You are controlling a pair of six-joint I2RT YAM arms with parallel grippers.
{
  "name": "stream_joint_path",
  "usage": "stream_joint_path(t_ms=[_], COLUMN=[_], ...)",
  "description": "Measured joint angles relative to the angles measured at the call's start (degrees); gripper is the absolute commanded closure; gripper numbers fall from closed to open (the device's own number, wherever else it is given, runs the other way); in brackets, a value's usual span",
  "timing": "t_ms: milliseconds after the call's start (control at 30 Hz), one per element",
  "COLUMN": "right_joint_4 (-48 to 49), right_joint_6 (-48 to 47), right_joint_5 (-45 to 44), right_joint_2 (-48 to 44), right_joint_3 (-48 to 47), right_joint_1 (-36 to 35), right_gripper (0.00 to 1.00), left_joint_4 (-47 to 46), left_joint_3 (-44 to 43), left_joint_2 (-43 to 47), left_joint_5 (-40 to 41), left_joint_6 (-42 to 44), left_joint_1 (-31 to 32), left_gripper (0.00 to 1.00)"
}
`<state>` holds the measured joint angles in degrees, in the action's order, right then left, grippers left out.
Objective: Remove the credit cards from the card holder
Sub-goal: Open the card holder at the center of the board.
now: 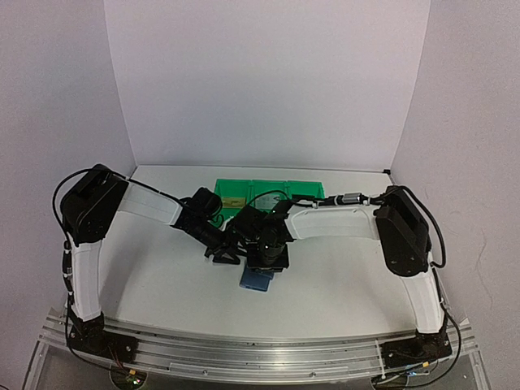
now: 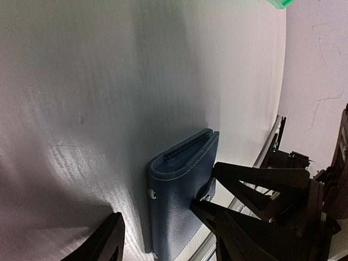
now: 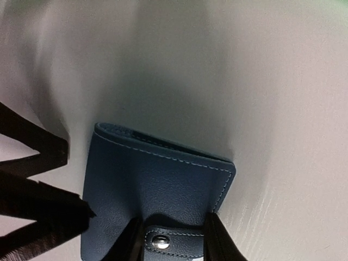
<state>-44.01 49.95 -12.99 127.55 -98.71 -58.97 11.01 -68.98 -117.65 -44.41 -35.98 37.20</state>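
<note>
The blue card holder [image 1: 257,280] lies closed on the white table in front of both arms. No credit cards show; they are hidden. In the right wrist view the card holder [image 3: 157,185] fills the lower middle, and my right gripper [image 3: 174,239] has its fingers against both side edges of the narrow closing tab [image 3: 171,243] with its metal snap, which stands slightly off the cover. My right gripper [image 1: 268,262] hangs right over the holder. My left gripper [image 1: 223,253] is open; in its own view it [image 2: 166,228] straddles the card holder [image 2: 176,206].
A row of green plastic bins [image 1: 268,191] stands at the back of the table behind the grippers; something yellowish lies in the left one [image 1: 232,197]. White walls close in the back and sides. The metal rail [image 1: 260,345] runs along the near edge.
</note>
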Motion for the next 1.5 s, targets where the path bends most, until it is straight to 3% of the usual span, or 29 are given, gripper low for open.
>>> stream_joint_path(t_ms=[233,400,467,533,867,1033,1433,1500], right_joint_4=[-0.01,0.55,0.66,0.83,2.62,6.28,5.10,5.13], right_joint_6=[0.01,-0.20,-0.20,-0.42,-0.32,0.07,1.78,1.42], right_joint_5=[-0.85,-1.75,-2.10,-2.34,-2.97,-4.25,-7.09,-7.22], right_joint_2=[0.02,0.17,0.35,0.62,-0.19,-3.37,-14.04,-15.70], right_joint_3=[-0.21,-0.38,-0.60,-0.90,0.69,5.23,18.81,22.50], right_joint_1=[-0.21,-0.33,-0.40,-0.48,-0.49,-0.75,0.55,1.40], right_gripper=[0.86,0.99,1.00,1.00,1.00,1.00,0.99,0.74], left_joint_4=[-0.09,-0.06,0.29,0.53,1.01,-0.11,-0.13,-0.07], left_joint_3=[-1.09,-1.57,-1.88,-1.91,-2.06,-0.82,-0.25,-0.25], left_joint_2=[-1.46,-3.05,-3.62,-4.01,-4.20,-3.04,-2.50,-2.50], left_joint_5=[-0.99,-2.95,-3.11,-3.24,-3.22,-2.16,-0.23,0.03], left_joint_6=[0.00,-0.01,0.17,0.16,-0.23,-1.76,-3.08,-3.06], left_joint_1=[2.07,2.17,2.02,1.88,1.38,1.47,0.49,0.40], left_gripper=[0.57,0.81,0.95,1.00,1.00,1.00,1.00,1.00])
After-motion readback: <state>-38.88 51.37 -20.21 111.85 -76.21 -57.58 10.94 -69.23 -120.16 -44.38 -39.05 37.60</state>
